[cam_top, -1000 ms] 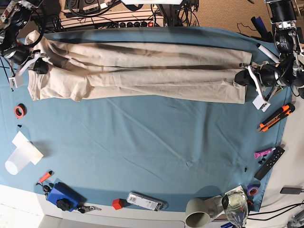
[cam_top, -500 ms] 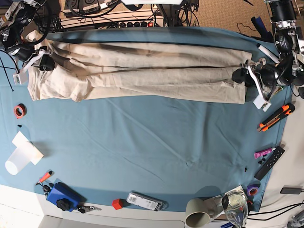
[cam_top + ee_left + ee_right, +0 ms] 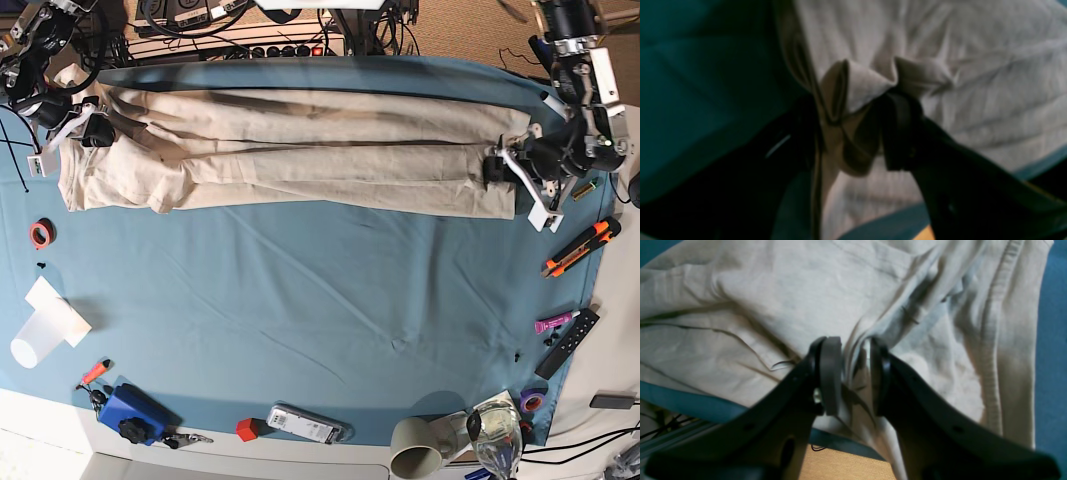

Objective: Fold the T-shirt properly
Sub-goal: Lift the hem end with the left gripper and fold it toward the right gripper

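T-shirt [image 3: 290, 150] between open tools

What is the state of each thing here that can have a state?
T-shirt: folded into a long band, flat on the cloth.
Left gripper: jaws apart, hem fold between them.
Right gripper: jaws apart, fabric between them.
Transparent cup: on its side.

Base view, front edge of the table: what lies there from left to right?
White cup → blue box → red cube → remote → grey mug → glass.
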### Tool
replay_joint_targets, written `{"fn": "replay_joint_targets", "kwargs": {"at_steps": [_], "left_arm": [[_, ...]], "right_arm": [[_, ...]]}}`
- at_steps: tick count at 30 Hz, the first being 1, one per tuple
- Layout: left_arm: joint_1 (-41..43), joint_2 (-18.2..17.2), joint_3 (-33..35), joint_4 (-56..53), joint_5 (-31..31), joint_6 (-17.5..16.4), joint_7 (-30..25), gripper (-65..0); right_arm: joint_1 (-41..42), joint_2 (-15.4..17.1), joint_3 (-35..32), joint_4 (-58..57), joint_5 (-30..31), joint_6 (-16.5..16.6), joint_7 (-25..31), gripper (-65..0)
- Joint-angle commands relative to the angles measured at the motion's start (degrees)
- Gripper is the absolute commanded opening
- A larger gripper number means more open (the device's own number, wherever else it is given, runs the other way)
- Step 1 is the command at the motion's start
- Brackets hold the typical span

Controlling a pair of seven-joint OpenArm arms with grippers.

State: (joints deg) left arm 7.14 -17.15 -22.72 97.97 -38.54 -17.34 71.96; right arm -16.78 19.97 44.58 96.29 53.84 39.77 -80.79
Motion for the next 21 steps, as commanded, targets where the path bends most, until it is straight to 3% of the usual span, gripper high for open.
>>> {"fn": "replay_joint_targets", "kwargs": {"at_steps": [1,5,9,11,14,21], "left_arm": [[0.04,0.70,-0.09,0.37,2.21,1.60,0.02,-34.4],[1.79,2.86,-0.07,0.22,9.97,7.08,-0.09,-34.5],[5.53,2.86,-0.07,0.22,10.27,8.57,0.26,-35.2],[7.15,2.84,-0.07,0.24,8.74,8.48,0.79,-43.0],[8.17,2.84,-0.07,0.26,7.26,6.80,1.51,-63.3],[7.17,2.80,-0.09,3.39,9.73,6.84,1.05,-65.0]], "right_arm": [[0.26,1.16,0.52,0.90,0.11,-0.31,0.79,-49.3],[0.26,1.16,0.52,0.90,-0.13,-0.42,0.79,-49.3],[0.28,1.16,0.52,0.90,-0.13,-0.42,0.79,-49.3],[0.28,1.16,0.52,0.90,-0.11,-0.42,0.79,-49.3],[0.28,1.16,0.52,0.90,-0.11,-0.42,0.79,-49.3],[0.28,1.16,0.52,0.90,-0.09,-0.42,0.79,-49.3]]}}
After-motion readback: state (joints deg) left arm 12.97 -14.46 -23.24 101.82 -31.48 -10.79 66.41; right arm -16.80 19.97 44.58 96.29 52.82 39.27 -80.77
